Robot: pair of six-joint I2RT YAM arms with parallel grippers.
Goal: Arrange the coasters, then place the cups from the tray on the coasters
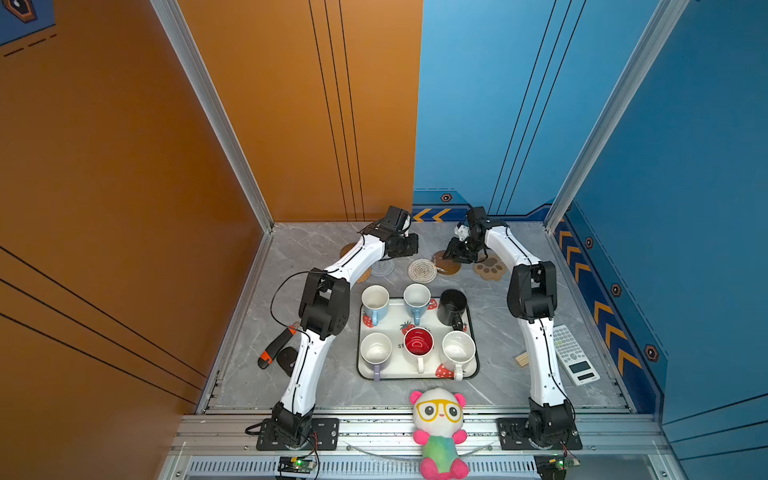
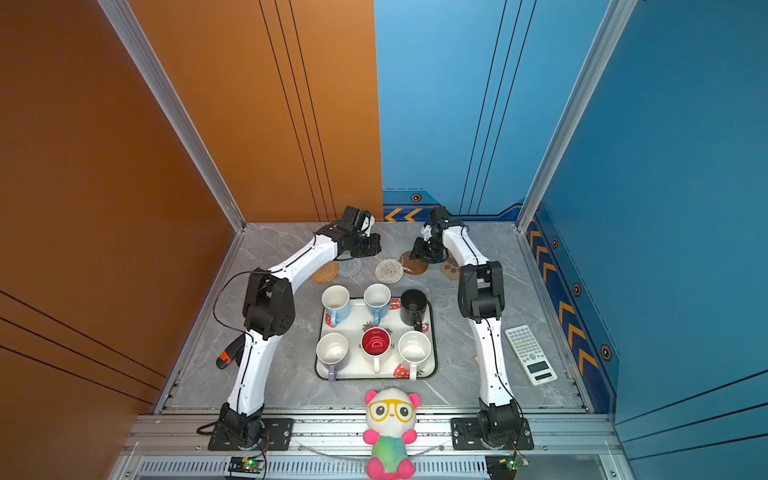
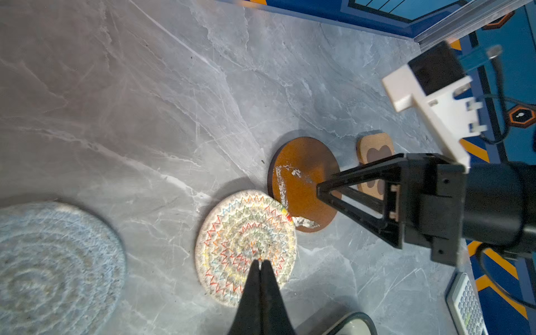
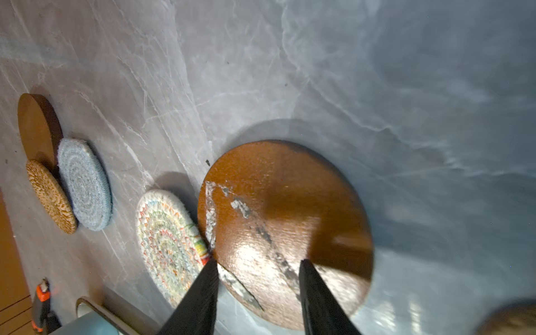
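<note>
Six coasters lie in a row behind the tray [image 1: 434, 362]: a brown disc [image 1: 347, 250], a rattan round [image 1: 365, 275], a grey-blue crochet round [image 1: 382, 267], a beige crochet round [image 1: 422, 270], a scuffed brown disc [image 1: 446, 264] and a paw shape [image 1: 490, 268]. My left gripper [image 3: 260, 262] is shut and empty above the beige round [image 3: 232, 240]. Open, my right gripper [image 4: 258, 262] hovers over the scuffed disc [image 4: 284, 203], which touches the beige round [image 4: 168, 246]. Six cups stand on the tray, among them a black one [image 1: 452, 306] and a red-lined one [image 1: 419, 344].
A calculator [image 1: 575, 355] lies right of the right arm, and small wooden sticks [image 1: 521, 358] lie just left of it. An orange-and-black tool [image 1: 276, 347] lies left of the left arm. A plush panda [image 1: 440, 428] sits at the front edge. Walls close the back and sides.
</note>
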